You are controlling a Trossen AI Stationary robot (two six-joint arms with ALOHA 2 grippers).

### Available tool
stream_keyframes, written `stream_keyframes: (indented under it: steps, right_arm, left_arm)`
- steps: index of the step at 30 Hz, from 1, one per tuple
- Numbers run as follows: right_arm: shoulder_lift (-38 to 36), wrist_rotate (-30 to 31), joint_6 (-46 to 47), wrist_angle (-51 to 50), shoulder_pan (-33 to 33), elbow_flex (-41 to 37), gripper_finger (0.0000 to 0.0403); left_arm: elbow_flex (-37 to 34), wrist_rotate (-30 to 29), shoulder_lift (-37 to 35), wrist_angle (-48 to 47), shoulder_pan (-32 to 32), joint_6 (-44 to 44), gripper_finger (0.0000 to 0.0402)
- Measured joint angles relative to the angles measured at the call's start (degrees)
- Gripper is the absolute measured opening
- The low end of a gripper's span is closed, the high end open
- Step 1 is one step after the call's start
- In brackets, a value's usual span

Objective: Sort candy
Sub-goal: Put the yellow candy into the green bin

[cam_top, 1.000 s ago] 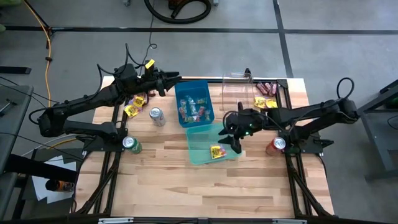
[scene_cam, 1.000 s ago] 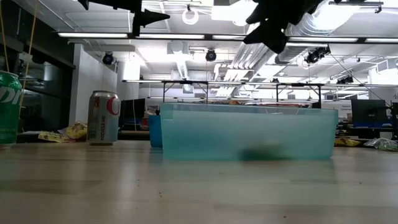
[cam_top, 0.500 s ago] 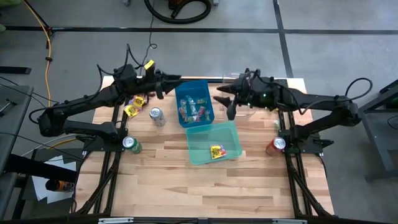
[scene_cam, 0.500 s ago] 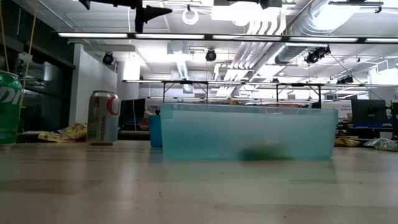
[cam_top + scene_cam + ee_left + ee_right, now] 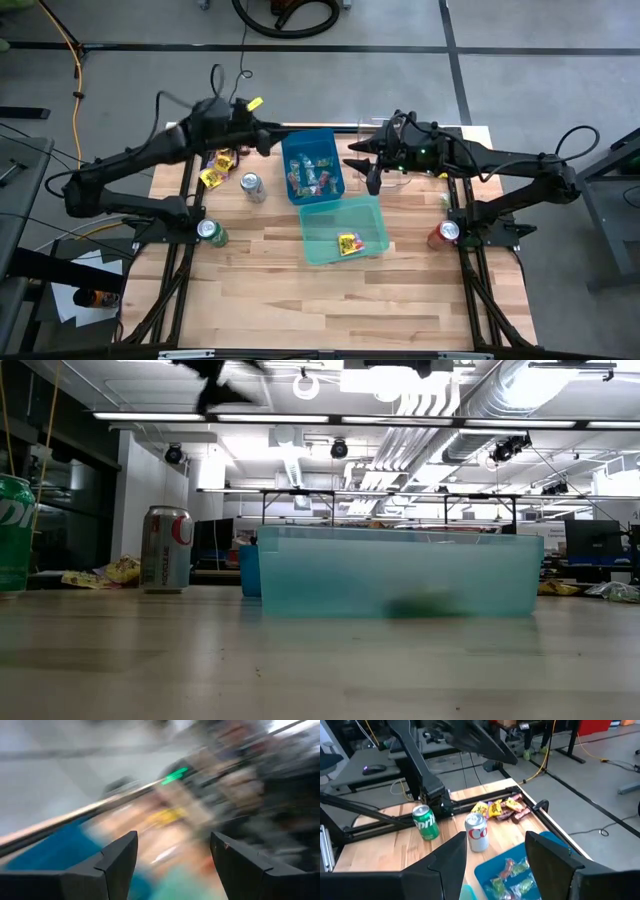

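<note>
Candy lies in four places. A heap of yellow and dark packets [image 5: 217,166] [image 5: 499,808] rests on the table's far left, more packets at the far right. Mixed small pieces fill the blue bin [image 5: 312,172] [image 5: 516,876]. One yellow packet [image 5: 348,243] lies in the teal bin [image 5: 343,229] [image 5: 400,570]. My left gripper [image 5: 262,139] [image 5: 172,845] is open and empty, raised between the heap and the blue bin. My right gripper [image 5: 362,165] [image 5: 495,842] is open and empty, raised beside the blue bin's right wall.
A silver can [image 5: 252,187] [image 5: 167,548] stands by the heap, a green can [image 5: 210,233] [image 5: 426,822] at the left, a red can [image 5: 443,233] at the right. A clear container [image 5: 382,130] sits at the far edge. Bare wood spans the near half.
My right gripper has risen from over the teal bin and swung toward the far edge, stopping beside the blue bin; it stayed open. My left gripper is moving fast, blurred, and has shifted slightly toward the table's left. The candy has not moved.
</note>
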Motion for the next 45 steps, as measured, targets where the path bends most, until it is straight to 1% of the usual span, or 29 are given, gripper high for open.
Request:
stream_keyframes:
  steps: [3,5,9,11,13,16,18,21,26,33,37,41,45]
  right_arm:
    - [0.0,0.0,-0.1,-1.5,0.0,0.0,0.0197]
    - [0.0,0.2,-0.1,-2.0,-0.1,0.0,0.0197]
    - [0.0,0.9,0.6,-3.1,-0.7,0.0,0.0197]
    - [0.0,0.9,1.6,-3.1,-1.2,0.0,0.0197]
    - [0.0,0.9,2.6,-3.3,-1.7,0.0,0.0197]
    - [0.0,0.9,2.8,-3.7,-2.0,0.0,0.0197]
    - [0.0,1.0,2.8,-4.0,-2.0,0.0,0.0197]
    - [0.0,1.0,2.8,-4.5,-2.0,0.0,0.0197]
    - [0.0,1.0,2.8,-6.1,-2.0,0.0,0.0197]
    - [0.0,0.9,2.8,-6.5,-2.0,0.0,0.0197]
    - [0.0,0.8,2.8,-6.5,-2.0,0.0,0.0197]
    - [0.0,0.8,2.8,-6.5,-2.0,0.0,0.0197]
    - [0.0,0.8,2.8,-6.5,-2.0,0.0,0.0197]
  left_arm:
    - [6.2,-10.0,3.3,-20.6,3.1,1.7,0.0237]
    - [7.5,-14.8,5.3,-30.5,5.4,1.1,0.0236]
    - [7.4,-20.7,9.0,-44.6,9.6,-3.2,0.0236]
    - [7.4,-24.8,11.0,-49.4,10.7,-5.5,0.0236]
    - [7.4,-28.2,12.5,-51.6,11.6,-6.6,0.0236]
    - [7.3,-29.8,14.1,-51.9,12.5,-7.4,0.0236]
    - [5.8,-29.8,14.4,-49.8,13.2,-7.8,0.0236]
    - [1.1,-27.9,14.3,-46.5,14.2,-8.3,0.0236]
    - [-7.3,-25.9,14.2,-42.0,16.6,-12.8,0.0236]
    - [-15.9,-25.4,14.1,-30.0,19.0,-16.1,0.0236]
    - [-19.4,-25.6,14.2,-26.0,21.0,-17.1,0.0236]
    - [-21.3,-27.2,14.1,-23.0,22.7,-17.0,0.0236]
    - [-23.7,-24.2,14.2,-19.8,24.2,-17.0,0.0236]
